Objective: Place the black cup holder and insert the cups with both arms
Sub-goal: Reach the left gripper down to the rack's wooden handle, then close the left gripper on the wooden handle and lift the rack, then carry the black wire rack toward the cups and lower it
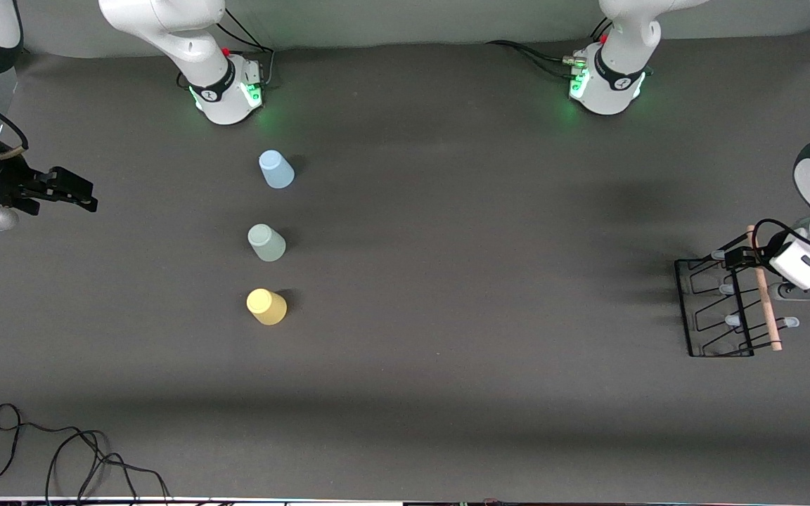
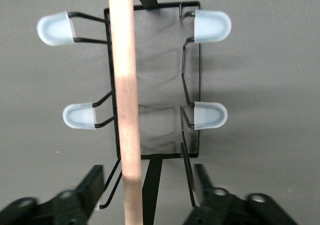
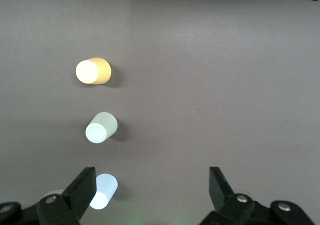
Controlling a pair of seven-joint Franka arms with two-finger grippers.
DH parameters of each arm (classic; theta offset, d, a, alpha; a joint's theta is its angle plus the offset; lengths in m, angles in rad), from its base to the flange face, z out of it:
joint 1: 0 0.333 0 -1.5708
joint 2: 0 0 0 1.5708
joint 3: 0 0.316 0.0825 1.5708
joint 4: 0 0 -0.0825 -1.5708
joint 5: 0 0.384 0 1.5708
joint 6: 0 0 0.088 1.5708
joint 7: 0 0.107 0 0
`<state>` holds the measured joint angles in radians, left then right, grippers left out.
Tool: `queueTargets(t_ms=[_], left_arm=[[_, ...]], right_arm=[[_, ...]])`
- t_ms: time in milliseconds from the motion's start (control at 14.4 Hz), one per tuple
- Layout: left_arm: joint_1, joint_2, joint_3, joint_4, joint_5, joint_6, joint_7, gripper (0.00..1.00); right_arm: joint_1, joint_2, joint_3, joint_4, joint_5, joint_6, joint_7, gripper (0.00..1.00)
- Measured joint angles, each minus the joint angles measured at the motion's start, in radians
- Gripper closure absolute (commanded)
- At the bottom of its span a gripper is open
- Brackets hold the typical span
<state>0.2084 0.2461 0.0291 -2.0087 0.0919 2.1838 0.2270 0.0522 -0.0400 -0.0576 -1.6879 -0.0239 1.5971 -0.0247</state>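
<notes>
The black cup holder (image 1: pixel 686 309) stands at the left arm's end of the table, its wooden rod (image 1: pixel 767 295) along the top. My left gripper (image 1: pixel 749 256) is down over the end of the rod farthest from the front camera. In the left wrist view the rod (image 2: pixel 125 85) runs between the spread fingers (image 2: pixel 92 182) of the gripper (image 2: pixel 150 177), open and not touching it. Pale blue prong tips (image 2: pixel 212 26) stick out on both sides. Three cups stand in a row: blue (image 1: pixel 276 169), green (image 1: pixel 266 242), yellow (image 1: pixel 266 306). My right gripper (image 1: pixel 85 195) waits open, holding nothing.
The right wrist view shows the yellow cup (image 3: pixel 93 71), the green cup (image 3: pixel 101 127) and the blue cup (image 3: pixel 104 191) below the open right gripper (image 3: pixel 152 180). Loose black cables (image 1: pixel 60 450) lie at the near corner of the right arm's end. The arm bases (image 1: pixel 229 91) (image 1: pixel 605 84) stand along the table's back.
</notes>
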Motion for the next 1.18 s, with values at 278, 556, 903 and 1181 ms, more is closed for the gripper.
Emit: queueTargets(t_ms=[278, 556, 903, 1181], left_arm=[[0.001, 0.006, -0.001, 0.003, 0.000, 0.000, 0.040, 1.00], [0.001, -0.015, -0.012, 0.025, 0.000, -0.054, 0.048, 1.00], [-0.129, -0.137, -0.037, 0.041, -0.003, -0.208, -0.116, 1.00], [-0.365, -0.162, -0.073, 0.041, -0.005, -0.226, -0.456, 1.00]], right_arm=[[0.000, 0.000, 0.000, 0.000, 0.000, 0.000, 0.000, 0.00], [0.000, 0.000, -0.001, 0.000, 0.000, -0.003, 0.000, 0.00], [0.000, 0.000, -0.005, 0.000, 0.000, -0.004, 0.000, 0.00], [0.000, 0.000, -0.008, 0.000, 0.000, -0.004, 0.000, 0.00]])
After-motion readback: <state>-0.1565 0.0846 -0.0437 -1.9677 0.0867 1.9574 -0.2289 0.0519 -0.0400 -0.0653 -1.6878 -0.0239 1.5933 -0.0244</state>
